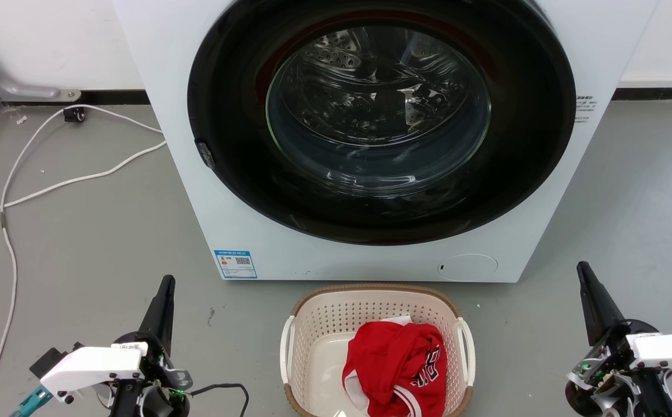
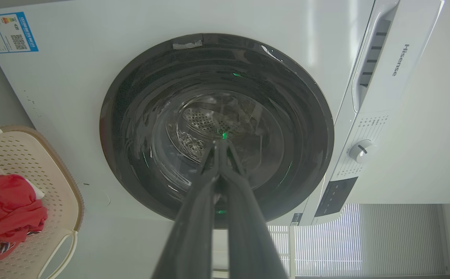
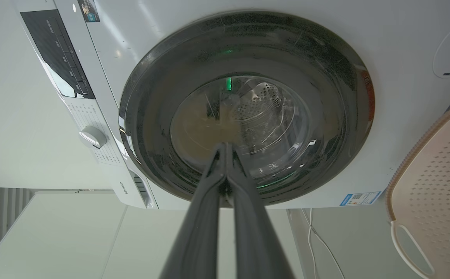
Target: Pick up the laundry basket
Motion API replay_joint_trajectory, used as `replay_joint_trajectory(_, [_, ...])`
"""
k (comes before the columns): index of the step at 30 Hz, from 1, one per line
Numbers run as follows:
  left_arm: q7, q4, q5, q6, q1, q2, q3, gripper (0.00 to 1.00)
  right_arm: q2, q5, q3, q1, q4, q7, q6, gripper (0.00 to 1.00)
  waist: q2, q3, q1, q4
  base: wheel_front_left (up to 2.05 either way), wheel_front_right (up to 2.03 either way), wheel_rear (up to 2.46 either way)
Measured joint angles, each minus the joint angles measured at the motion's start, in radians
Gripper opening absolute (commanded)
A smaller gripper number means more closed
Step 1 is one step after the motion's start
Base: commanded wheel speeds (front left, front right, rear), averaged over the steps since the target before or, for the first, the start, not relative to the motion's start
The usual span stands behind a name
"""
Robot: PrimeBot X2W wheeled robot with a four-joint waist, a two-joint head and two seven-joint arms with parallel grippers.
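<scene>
The laundry basket [image 1: 324,315] sits on the grey floor just in front of the washer, cream with perforated sides, a brown woven-look rim and white side handles. A red garment [image 1: 397,365] lies crumpled inside it. Part of the basket [image 2: 60,186] appears at the left of the left wrist view, and the basket [image 3: 434,178] also edges the right of the right wrist view. My left gripper [image 1: 166,284] is shut, well left of the basket. My right gripper [image 1: 583,269] is shut, well right of it. Both hold nothing.
A white front-load washer [image 1: 208,191] with a dark round glass door [image 1: 379,116] stands right behind the basket. White cables [image 1: 40,188] trail over the floor at the left. Bare grey floor lies on both sides of the basket.
</scene>
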Motion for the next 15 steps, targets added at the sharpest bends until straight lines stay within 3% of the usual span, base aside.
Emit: replay_joint_trajectory(15, [0.007,0.0,0.003,0.0,0.0,-0.005,0.007,0.0,0.002,-0.002,-0.004,-0.001,0.0,0.002,0.0,0.0,0.0,0.0,0.0,0.0,0.0,0.0,0.0])
